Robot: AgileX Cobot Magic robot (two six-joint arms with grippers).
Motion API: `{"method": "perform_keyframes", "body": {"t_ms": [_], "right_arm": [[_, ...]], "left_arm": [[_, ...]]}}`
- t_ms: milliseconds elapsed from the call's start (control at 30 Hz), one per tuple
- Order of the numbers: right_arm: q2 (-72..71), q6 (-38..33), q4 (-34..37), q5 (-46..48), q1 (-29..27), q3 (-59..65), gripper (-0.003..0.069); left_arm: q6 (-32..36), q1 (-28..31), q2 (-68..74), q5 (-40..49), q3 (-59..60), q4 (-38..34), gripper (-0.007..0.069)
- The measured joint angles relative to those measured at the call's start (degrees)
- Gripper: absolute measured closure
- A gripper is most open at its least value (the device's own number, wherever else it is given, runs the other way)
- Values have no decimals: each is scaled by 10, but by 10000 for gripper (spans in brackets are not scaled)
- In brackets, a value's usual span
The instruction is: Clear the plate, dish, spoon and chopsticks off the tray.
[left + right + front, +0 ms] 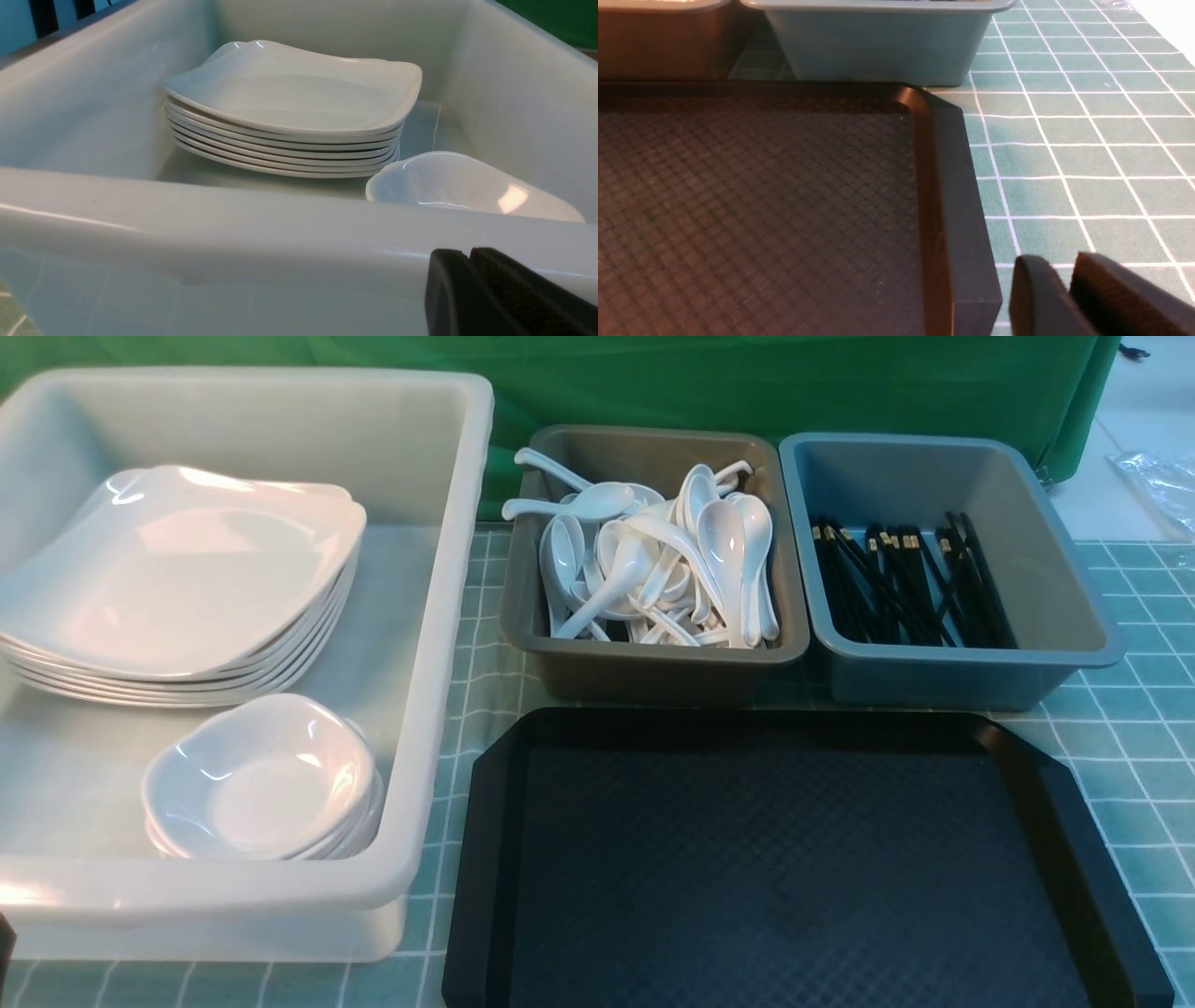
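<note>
The black tray [775,859] lies at the front with nothing on it; its bare textured surface also shows in the right wrist view [761,196]. A plate [177,569] tops a stack in the white tub, also in the left wrist view [294,93]. A dish [261,775] tops a smaller stack beside it [467,186]. Several spoons [653,560] fill the brown bin. Several chopsticks [906,583] lie in the grey-blue bin. My left gripper [468,254] is shut and empty, just outside the tub's near wall. My right gripper [1059,266] is partly open and empty, beside the tray's right rim.
The white tub [429,663] stands left of the tray; its near rim [233,219] crosses the left wrist view. The brown bin [644,667] and grey-blue bin [962,677] stand behind the tray. A green checked cloth [1087,154] covers the table.
</note>
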Motion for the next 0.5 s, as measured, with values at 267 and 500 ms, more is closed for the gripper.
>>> {"method": "perform_keyframes", "body": {"t_ms": [267, 500], "right_arm": [[0, 0, -1, 0, 0, 0, 477], [0, 0, -1, 0, 0, 0, 459]], "left_arm": [[0, 0, 0, 0, 0, 0, 607], [0, 0, 0, 0, 0, 0, 607]]}}
